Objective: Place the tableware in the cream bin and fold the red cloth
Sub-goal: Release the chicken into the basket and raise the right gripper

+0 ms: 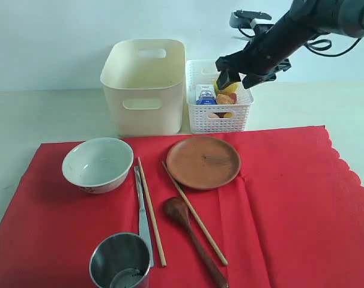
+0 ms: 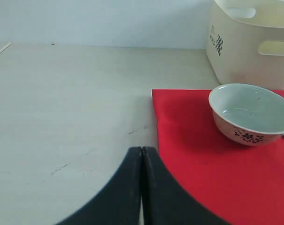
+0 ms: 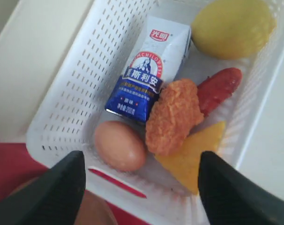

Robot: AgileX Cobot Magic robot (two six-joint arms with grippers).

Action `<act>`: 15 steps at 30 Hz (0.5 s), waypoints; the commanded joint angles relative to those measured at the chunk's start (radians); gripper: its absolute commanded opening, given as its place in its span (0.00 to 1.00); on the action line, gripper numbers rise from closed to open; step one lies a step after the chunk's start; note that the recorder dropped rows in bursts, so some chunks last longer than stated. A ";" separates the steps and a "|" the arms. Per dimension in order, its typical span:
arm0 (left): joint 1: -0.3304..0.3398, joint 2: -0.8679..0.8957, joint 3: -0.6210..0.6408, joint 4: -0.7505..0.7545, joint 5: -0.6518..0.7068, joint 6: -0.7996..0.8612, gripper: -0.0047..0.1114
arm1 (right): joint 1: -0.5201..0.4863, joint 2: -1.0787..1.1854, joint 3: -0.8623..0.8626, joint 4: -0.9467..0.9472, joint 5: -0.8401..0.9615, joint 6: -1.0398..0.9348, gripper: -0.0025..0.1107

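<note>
Starting at the left: only its own wrist view shows the left gripper point(image 2: 142, 187), jaws pressed together with nothing between them, above bare table point(image 2: 71, 117) at the edge of the cloth point(image 2: 217, 178). The bowl point(image 2: 252, 115) sits upright on the cloth, ahead of those jaws and well apart. The bin point(image 2: 254, 47) stands beyond it, off the cloth.

The exterior view supplies the rest. On the cloth point(image 1: 290, 210), rightward from the bowl point(image 1: 98, 163): knife point(image 1: 143, 216), one chopstick point(image 1: 152, 210) just beside it, cup point(image 1: 121, 261) upright at the near edge, spoon point(image 1: 191, 237), second chopstick point(image 1: 195, 215) slanting, plate point(image 1: 203, 161). The bin point(image 1: 145, 84) stands behind the bowl, with the basket point(image 1: 221, 114) just beside it.

The right gripper point(image 1: 239, 77) hangs over the basket, well apart from all tableware. Its wrist view shows the jaws point(image 3: 142, 157) spread wide and holding nothing. Below them lie carton point(image 3: 149, 70), lemon point(image 3: 233, 28), egg point(image 3: 119, 145), sausage point(image 3: 219, 89) and cheese point(image 3: 193, 157).
</note>
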 commanded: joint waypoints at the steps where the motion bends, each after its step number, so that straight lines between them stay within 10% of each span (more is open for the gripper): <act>1: 0.001 -0.007 0.000 -0.002 -0.008 0.002 0.04 | -0.004 -0.069 -0.008 -0.082 0.107 0.050 0.60; 15: 0.001 -0.007 0.000 -0.002 -0.008 0.002 0.04 | -0.004 -0.220 -0.006 -0.093 0.335 0.089 0.58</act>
